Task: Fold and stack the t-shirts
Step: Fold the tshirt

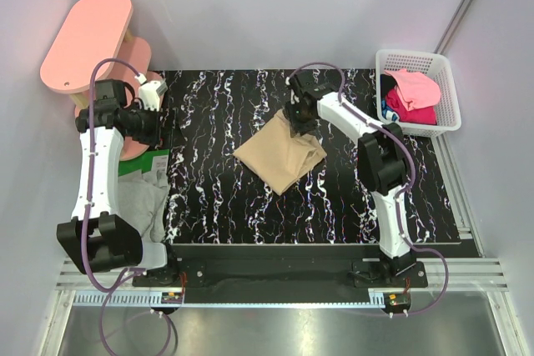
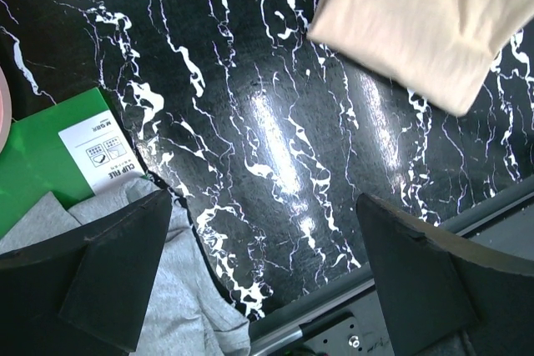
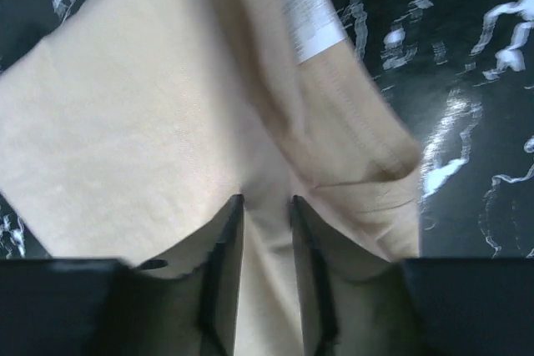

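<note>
Right gripper (image 1: 302,125) opening on upper edge of tan folded cloth t-shirt (image 1: 279,156); shirt lies centre frame, spreading lower left from claw; left gripper (image 2: 267,264) released, far left, well apart; right arm nearer.

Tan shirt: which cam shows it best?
Top external: nearly the whole folded tan shirt and its outline on the table. Right wrist is a close, partial look at cloth and label, with the right tool opening on a fold. Left wrist catches only two corners at its top right.
</note>
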Controlling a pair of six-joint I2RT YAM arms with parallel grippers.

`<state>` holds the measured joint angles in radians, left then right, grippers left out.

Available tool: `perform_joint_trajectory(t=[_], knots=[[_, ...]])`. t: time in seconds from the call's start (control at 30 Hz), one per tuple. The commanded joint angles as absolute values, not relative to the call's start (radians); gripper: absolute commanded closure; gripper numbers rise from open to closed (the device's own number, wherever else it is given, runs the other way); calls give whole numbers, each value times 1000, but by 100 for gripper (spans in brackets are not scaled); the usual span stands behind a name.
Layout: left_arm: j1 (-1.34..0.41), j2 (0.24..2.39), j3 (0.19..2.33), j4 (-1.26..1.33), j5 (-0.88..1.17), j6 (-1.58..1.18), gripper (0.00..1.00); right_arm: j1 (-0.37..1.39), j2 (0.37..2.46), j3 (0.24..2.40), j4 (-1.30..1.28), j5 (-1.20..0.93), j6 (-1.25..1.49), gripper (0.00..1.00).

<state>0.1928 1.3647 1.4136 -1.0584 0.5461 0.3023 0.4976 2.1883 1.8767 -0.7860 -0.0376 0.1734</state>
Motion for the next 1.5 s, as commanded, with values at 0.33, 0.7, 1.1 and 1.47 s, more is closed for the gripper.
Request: perform_joint_trajectory(t=[0.33,0.7,1.1,1.47], knots=[[115,1361,1410,-1118,580,376,1,454,2202,2166,-959,216,279,11],[-34,1488,1407,-1042,537,284,1,440,2106,1758,-614,-629,557,22],[-140,1522,1401,-1019,465,279,1,269,2169,1421,-397,-808,687,18],[-184,1592,1424,-1006,449,227,1,255,2010,1439,-347,-907,755,16]])
